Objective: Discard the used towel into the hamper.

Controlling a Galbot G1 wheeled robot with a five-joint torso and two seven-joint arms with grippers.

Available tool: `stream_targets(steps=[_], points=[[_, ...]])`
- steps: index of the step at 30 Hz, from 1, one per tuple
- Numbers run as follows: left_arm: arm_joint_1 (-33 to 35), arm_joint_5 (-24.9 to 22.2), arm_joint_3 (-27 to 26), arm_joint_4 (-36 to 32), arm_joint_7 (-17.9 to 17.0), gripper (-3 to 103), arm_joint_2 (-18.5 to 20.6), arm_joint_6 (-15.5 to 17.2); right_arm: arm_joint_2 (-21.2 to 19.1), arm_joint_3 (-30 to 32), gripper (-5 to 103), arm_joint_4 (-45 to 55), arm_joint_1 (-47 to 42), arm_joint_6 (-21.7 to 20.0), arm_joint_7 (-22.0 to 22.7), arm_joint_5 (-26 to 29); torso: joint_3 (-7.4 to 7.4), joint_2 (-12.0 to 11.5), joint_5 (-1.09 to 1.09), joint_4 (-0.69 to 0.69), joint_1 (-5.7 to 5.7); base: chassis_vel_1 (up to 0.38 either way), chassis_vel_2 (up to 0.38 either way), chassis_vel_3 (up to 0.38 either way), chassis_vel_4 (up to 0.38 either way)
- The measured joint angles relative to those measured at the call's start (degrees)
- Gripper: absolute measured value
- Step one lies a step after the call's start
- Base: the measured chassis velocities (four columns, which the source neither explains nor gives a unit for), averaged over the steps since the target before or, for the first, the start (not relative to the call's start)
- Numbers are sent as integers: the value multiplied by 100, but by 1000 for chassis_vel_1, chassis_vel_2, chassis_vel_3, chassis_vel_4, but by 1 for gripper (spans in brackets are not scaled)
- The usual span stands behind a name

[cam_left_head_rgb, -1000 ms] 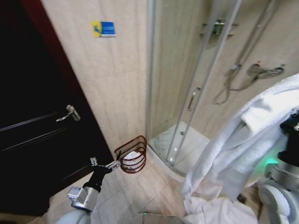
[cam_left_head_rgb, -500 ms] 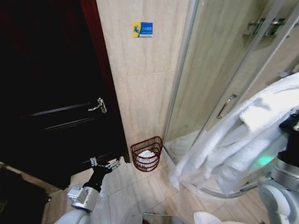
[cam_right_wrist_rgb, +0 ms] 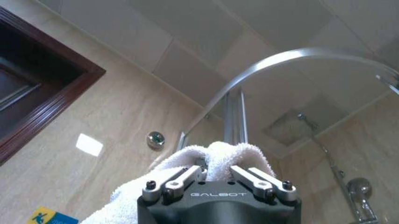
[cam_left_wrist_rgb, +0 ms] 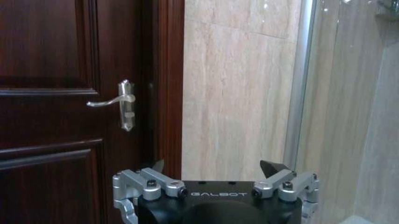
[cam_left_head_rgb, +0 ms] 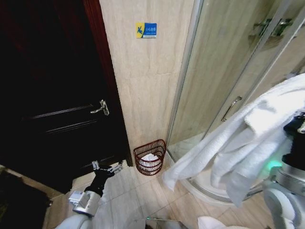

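A large white towel point(cam_left_head_rgb: 238, 148) hangs in folds from my right gripper point(cam_left_head_rgb: 296, 128) at the right of the head view. Its lower corner swings out above the floor, to the right of the hamper. In the right wrist view that gripper point(cam_right_wrist_rgb: 215, 173) is shut on a bunched fold of the towel point(cam_right_wrist_rgb: 212, 156). The hamper point(cam_left_head_rgb: 150, 170) is a small reddish-brown wire basket on the floor against the tiled wall, with some white cloth inside. My left gripper point(cam_left_head_rgb: 106, 167) is held low, left of the hamper. It is open with nothing between its fingers point(cam_left_wrist_rgb: 274, 169).
A dark wooden door point(cam_left_head_rgb: 47, 95) with a metal handle point(cam_left_head_rgb: 101, 108) stands left of the hamper. The glass shower enclosure point(cam_left_head_rgb: 224, 71) curves along the right. A blue sign point(cam_left_head_rgb: 146, 30) is on the wall. More white cloth point(cam_left_head_rgb: 212, 223) lies on the floor at the bottom.
The head camera swung left, bringing the door and hamper toward the middle. The towel's hanging end has since swung out to the left, closer to the hamper. The left arm holds its pose.
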Motion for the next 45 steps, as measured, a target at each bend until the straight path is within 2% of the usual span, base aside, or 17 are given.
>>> stream_targets(steps=[23,45], points=[[0,0,0,0,0,100,0,0,1,-21,5,0,15,163,29,72,-23,-48,0,0,-25,2,2,2,2],[0,0,0,0,0,100,0,0,2,10,5,0,16,213,1,65,-28,-60,0,1,-32,84,91,82,76]])
